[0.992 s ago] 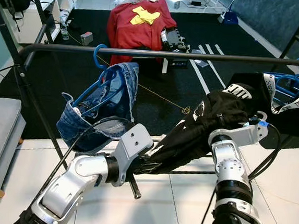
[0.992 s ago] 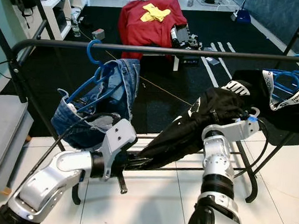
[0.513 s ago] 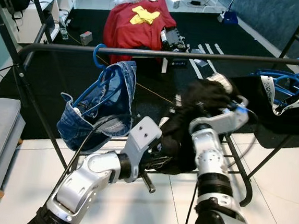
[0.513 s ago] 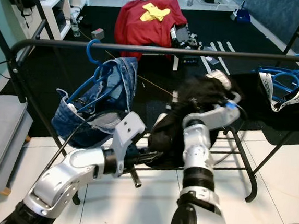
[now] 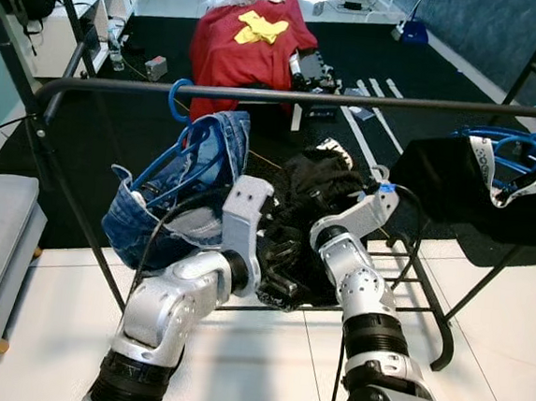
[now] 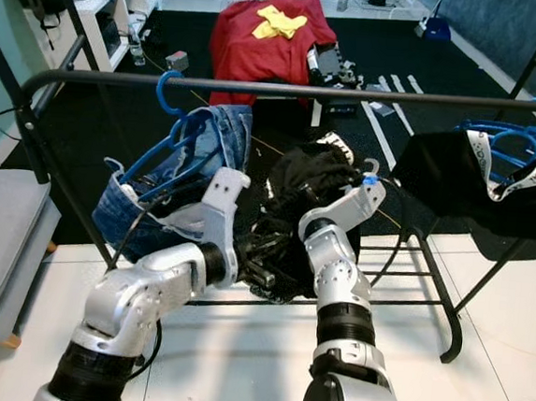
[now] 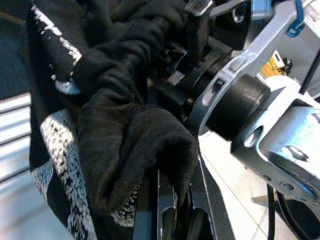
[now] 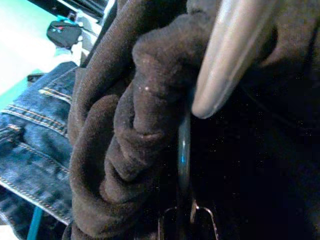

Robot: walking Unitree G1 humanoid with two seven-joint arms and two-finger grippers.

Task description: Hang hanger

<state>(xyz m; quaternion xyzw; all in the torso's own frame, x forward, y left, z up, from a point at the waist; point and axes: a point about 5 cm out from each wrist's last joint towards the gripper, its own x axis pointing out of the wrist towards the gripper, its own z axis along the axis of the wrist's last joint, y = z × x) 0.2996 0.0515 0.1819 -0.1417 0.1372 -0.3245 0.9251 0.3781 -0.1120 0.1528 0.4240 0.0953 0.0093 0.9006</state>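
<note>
Both claws are burying themselves in the bunched black garment (image 5: 311, 190) below the rail (image 5: 352, 100), beside hanging jeans (image 5: 179, 197); their grip cannot be told.

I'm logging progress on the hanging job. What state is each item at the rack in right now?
black garment: bunched between both arms, below the rail, not hung
denim garment: on a blue hanger hooked over the rail
dark garment: hanging at the rail's right end
left gripper: buried in black fabric
right gripper: buried in black fabric

Matt black cloth garment (image 5: 311, 190) — denim jeans (image 5: 169, 206) beside.
</note>
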